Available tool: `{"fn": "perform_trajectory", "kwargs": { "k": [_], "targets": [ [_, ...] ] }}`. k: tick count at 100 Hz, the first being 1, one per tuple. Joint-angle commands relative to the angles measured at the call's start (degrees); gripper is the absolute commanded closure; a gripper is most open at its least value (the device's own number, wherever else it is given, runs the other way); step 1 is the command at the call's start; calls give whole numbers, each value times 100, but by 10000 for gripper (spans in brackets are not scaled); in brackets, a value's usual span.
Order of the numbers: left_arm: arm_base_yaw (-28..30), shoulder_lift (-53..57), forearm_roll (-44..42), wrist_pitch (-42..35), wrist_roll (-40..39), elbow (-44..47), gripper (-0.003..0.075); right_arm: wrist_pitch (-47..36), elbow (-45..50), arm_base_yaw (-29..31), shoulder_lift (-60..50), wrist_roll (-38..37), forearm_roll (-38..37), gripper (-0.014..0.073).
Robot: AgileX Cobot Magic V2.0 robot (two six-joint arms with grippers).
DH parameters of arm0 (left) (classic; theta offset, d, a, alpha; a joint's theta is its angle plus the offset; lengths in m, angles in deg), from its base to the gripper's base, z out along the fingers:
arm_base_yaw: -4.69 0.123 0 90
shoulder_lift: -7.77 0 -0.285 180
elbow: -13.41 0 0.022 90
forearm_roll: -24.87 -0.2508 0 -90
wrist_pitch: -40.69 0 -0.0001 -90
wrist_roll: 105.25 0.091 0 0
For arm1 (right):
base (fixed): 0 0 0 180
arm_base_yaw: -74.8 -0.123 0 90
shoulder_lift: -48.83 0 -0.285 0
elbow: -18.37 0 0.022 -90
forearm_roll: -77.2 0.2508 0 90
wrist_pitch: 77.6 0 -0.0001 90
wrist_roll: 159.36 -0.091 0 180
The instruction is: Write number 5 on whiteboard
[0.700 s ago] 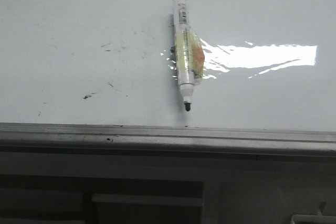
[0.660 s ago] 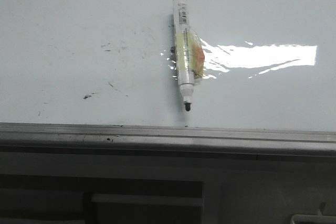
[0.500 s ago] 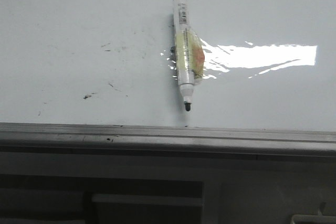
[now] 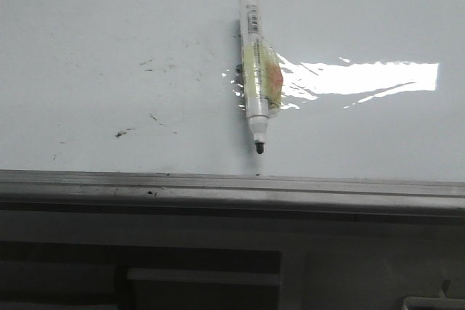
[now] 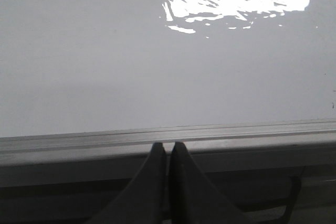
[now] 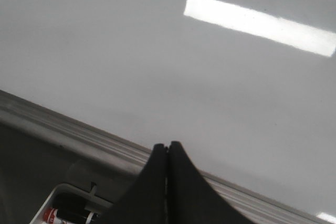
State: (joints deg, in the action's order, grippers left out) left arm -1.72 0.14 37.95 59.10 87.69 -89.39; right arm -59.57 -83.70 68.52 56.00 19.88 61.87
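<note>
In the front view, nearest the camera, grey panelled furniture [image 4: 203,274] with rectangular recesses fills the lower part. Above it runs one grey metal edge rail [image 4: 218,188], and beyond that lies one large glossy whiteboard [image 4: 94,27].

One marker [image 4: 255,70] lies on the whiteboard, a little right of centre, its bare black tip pointing toward the rail and its black end cap pointing away. Its white barrel is wrapped in clear tape with a yellow and orange patch. One bright band of glare [image 4: 363,78] spreads to the right of the marker. Left of the marker are faint scattered black smudges [image 4: 149,117] and specks. No drawn figure 5 can be seen on the board.

Neither arm appears in the front view. In the left wrist view, the left gripper [image 5: 168,148] has its two dark fingers pressed together, holding nothing, poised over the rail with the whiteboard beyond. In the right wrist view, the right gripper [image 6: 167,146] likewise has its two fingers together and empty, near the rail. A white tray [image 6: 68,208] of small items shows beside it; its contents are unclear.
</note>
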Motion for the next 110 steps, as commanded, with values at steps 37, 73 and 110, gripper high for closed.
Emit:
{"fn": "perform_trajectory", "kwargs": {
  "k": [37,73,110],
  "targets": [
    [14,155,1425,-988,-44,137,733,-1268,120,33,-95,29,-111,657],
    [14,155,5493,-1638,-44,120,733,-2952,9,33,-95,-586,1444,657],
    [-5,-852,2828,-241,576,-1746,741,-1560,-1373,33,294,-586,1606,657]
  ]
}}
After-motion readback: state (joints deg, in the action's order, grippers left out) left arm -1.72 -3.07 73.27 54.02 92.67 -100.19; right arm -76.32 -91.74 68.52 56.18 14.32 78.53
